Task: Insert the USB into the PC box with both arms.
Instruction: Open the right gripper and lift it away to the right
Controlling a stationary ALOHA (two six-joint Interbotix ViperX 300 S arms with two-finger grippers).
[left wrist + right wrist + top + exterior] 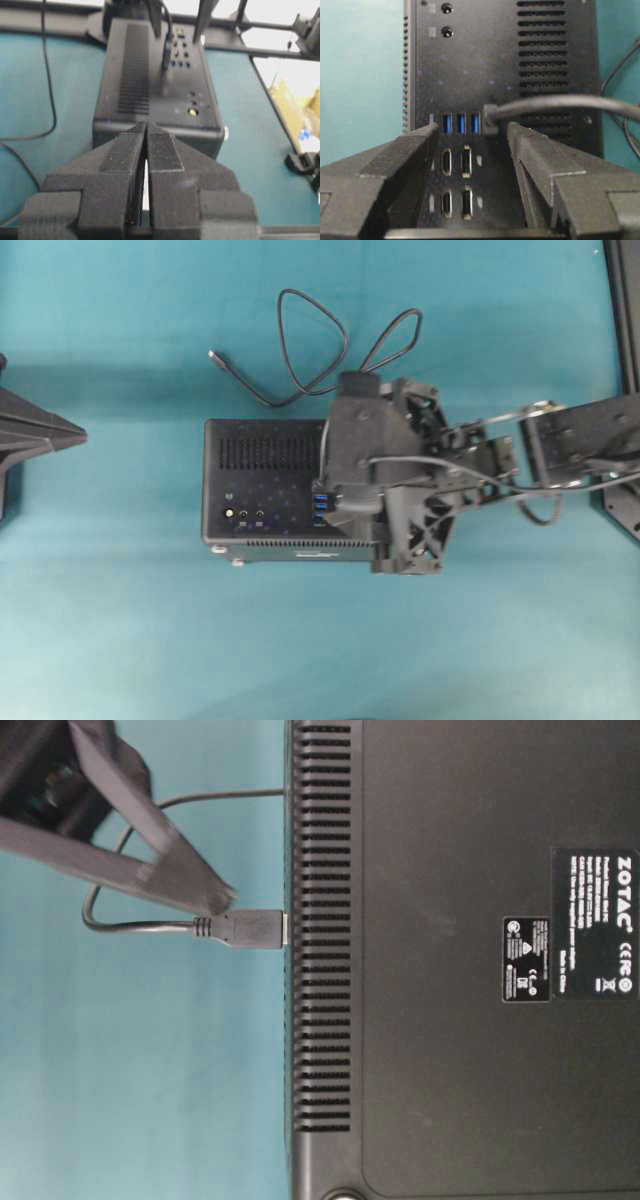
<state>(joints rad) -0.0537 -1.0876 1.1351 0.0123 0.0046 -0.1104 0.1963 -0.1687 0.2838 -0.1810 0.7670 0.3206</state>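
Here, the dark-grey blocky USB plug [490, 121] sits in the black rectangular PC box [460, 1050].
Label reads "ZOTAC"; right gripper [472, 150] wide, empty; left gripper [146, 150] closed.

I see a teal surface [120, 620] filling my views, evenly lit. Beyond its far edge, black frame rails [260, 50] cross a bright, washed-out background.

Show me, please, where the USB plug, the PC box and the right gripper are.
USB plug [250, 929]: table-level view, plug body.
PC box [262, 495]: overhead view, port face.
Right gripper [472, 132]: right wrist view, between fingertips.
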